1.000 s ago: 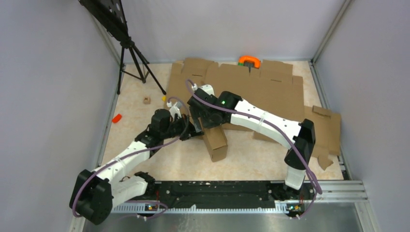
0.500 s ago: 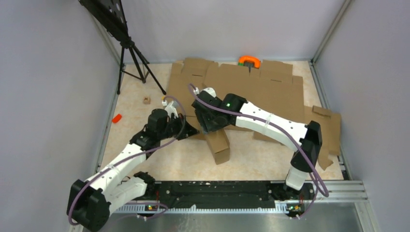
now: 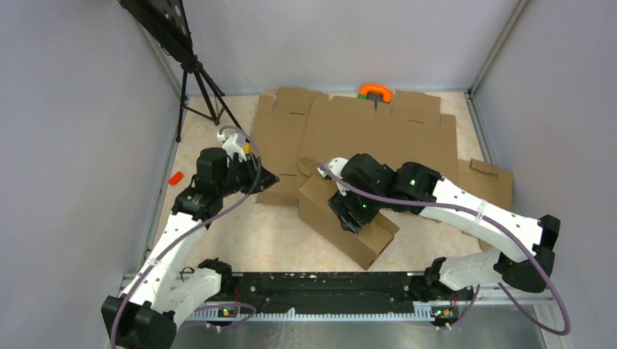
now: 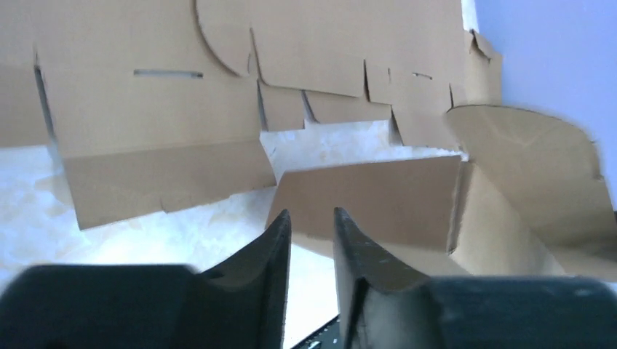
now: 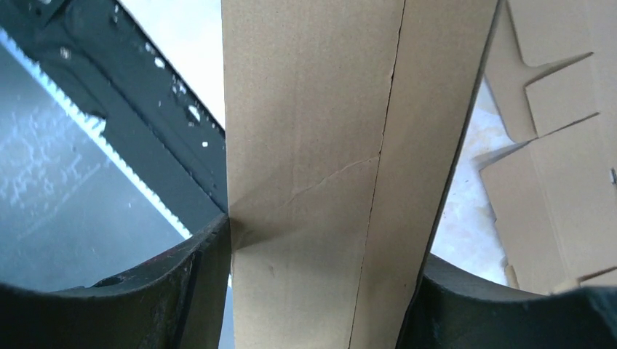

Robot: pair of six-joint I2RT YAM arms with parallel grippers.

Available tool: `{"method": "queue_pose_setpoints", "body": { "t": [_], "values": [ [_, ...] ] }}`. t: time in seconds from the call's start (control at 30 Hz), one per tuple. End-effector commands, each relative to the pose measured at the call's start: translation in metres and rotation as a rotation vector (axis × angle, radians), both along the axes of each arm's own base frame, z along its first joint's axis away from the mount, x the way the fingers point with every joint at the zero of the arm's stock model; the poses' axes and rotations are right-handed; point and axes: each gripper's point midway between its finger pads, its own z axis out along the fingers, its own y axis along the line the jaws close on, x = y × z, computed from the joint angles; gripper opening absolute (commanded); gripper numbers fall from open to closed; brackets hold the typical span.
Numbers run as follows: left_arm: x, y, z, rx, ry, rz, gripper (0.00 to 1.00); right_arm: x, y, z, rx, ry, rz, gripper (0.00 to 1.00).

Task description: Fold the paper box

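Two arms work over the worktop [image 3: 240,236]. The left arm rises from its base at the near left corner and bends inward, and its gripper [image 3: 263,176] is held up just left of the middle, pointing right toward the paper box [image 3: 367,240]. Its fingers [image 4: 271,251] stand a narrow gap apart, released, with nothing between them and touching nothing. The right arm folds out to a low elbow at the far right, then reaches back left across the worktop. Its gripper [image 3: 349,213] comes down over the middle of the box and grasps it, one finger [image 5: 200,265] pressed against each long side. The box is held slantwise above the middle of the worktop, one end near the flat cardboard sheets [image 3: 378,131] and the other toward the near rail. The left wrist view shows a rounded flap standing up at one end. What is inside the box cannot be seen.
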Motion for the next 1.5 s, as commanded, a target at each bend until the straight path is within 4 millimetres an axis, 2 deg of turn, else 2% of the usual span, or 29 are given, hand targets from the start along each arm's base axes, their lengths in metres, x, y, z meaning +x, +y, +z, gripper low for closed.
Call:
{"method": "queue_pose_setpoints", "body": {
  "t": [0.0,0.03,0.1,0.17,0.33,0.47,0.7,0.97,1.13,1.27,1.47],
  "values": [
    [0.001,-0.006,0.044,0.017,-0.188,-0.108,0.40,-0.018,0.001,-0.003,0.025,0.002,0.178,0.55],
    [-0.002,-0.009,0.050,0.002,-0.221,-0.133,0.54,-0.018,-0.002,-0.007,0.004,0.005,0.181,0.55],
    [-0.004,-0.012,0.059,-0.019,-0.292,-0.152,0.75,-0.014,-0.007,-0.012,-0.031,-0.010,0.175,0.55],
    [-0.008,-0.013,0.064,-0.035,-0.356,-0.169,0.84,-0.013,-0.007,-0.011,-0.029,-0.024,0.181,0.54],
    [-0.013,-0.011,0.077,-0.021,-0.507,-0.190,0.83,-0.015,-0.003,-0.012,-0.018,-0.015,0.201,0.54],
    [-0.017,-0.022,0.086,-0.068,-0.627,-0.265,0.83,-0.016,-0.002,-0.019,-0.032,0.009,0.206,0.54],
    [-0.013,-0.034,0.086,-0.082,-0.629,-0.343,0.82,-0.015,0.001,-0.020,-0.043,0.016,0.208,0.58],
    [-0.011,-0.050,0.071,-0.136,-0.567,-0.462,0.79,-0.018,-0.002,-0.018,-0.046,0.030,0.207,0.62],
    [-0.013,-0.053,0.069,-0.156,-0.551,-0.476,0.79,-0.022,-0.003,-0.016,-0.042,0.048,0.200,0.71],
    [-0.015,-0.052,0.069,-0.148,-0.563,-0.471,0.78,-0.021,-0.003,-0.016,-0.047,0.054,0.187,0.74],
    [-0.018,-0.054,0.068,-0.139,-0.559,-0.491,0.77,-0.023,-0.002,-0.014,-0.050,0.065,0.186,0.74]
  ]
}}
